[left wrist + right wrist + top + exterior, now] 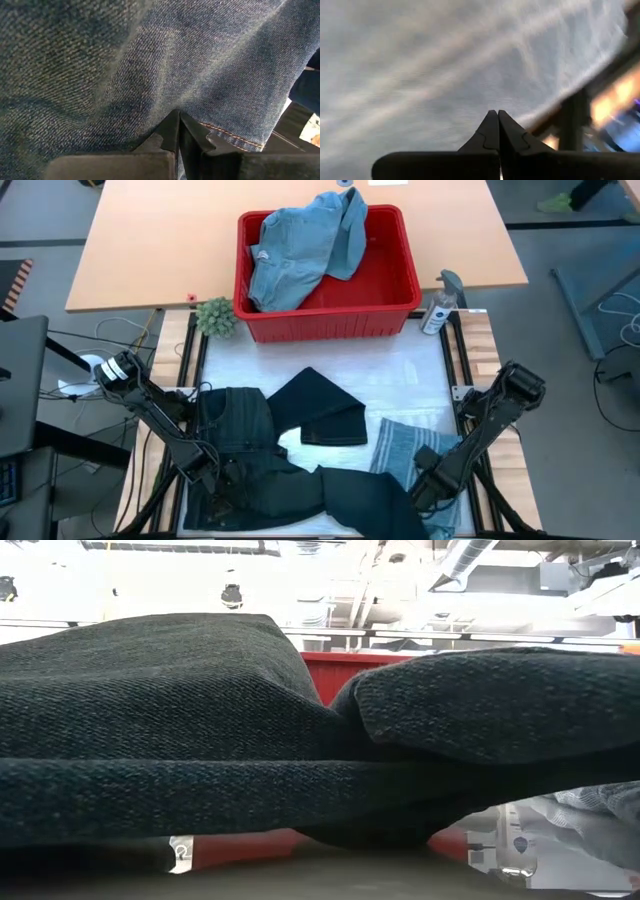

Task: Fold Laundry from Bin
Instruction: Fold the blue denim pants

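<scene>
High view shows the red bin [395, 305] at the far side of the tabletop [400, 370], with a light blue denim piece [300, 250] heaped in it and spilling over its rear rim. Nearer the arms, dark trousers [300, 445] sprawl across the white work area, one part bunched at the left, one flat panel in the middle and a leg trailing toward the near edge; a striped blue-grey cloth [400, 445] lies just beside them on the right. The left gripper [178, 131] is down low on the bunched denim at the near left, and in its wrist view the jaws are pressed together with dark blue denim [150, 65] filling the picture right ahead; they seem to hold nothing, though the cloth is so close I can't be sure no fold is pinched. The right gripper [498, 131] sits at the near right by the striped cloth, jaws closed and empty, with pale striped fabric before it. The low view is blocked by dark cloth. I'd judge the trousers are out but not yet folded, so this is the spreading stage. Next, each arm will need to open its jaws, take an edge or corner and pull the trousers flat before any fold
</scene>
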